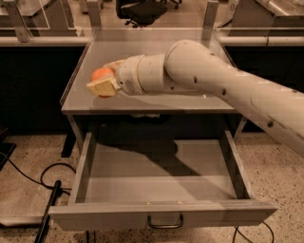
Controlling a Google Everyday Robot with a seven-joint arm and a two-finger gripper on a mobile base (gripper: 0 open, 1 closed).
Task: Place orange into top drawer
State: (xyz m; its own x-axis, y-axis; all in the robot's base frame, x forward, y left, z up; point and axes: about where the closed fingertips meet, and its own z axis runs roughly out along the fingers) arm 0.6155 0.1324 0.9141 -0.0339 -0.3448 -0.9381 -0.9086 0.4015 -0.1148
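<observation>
The orange [101, 74] is held between the pale fingers of my gripper [103, 81], which is shut on it. The gripper holds it just above the left part of the grey cabinet top [142, 47], near its front edge. The top drawer [156, 178] is pulled fully open below, wide, shallow and grey, with a small dark handle [165, 223] on its flat front. Its inside shows only the arm's shadow. My white arm [223, 85] reaches in from the right and hides the middle of the cabinet top.
Black cables [45, 185] lie on the speckled floor to the left of the drawer. A black office chair [142, 9] stands behind the cabinet. Dark cabinets and railings flank both sides.
</observation>
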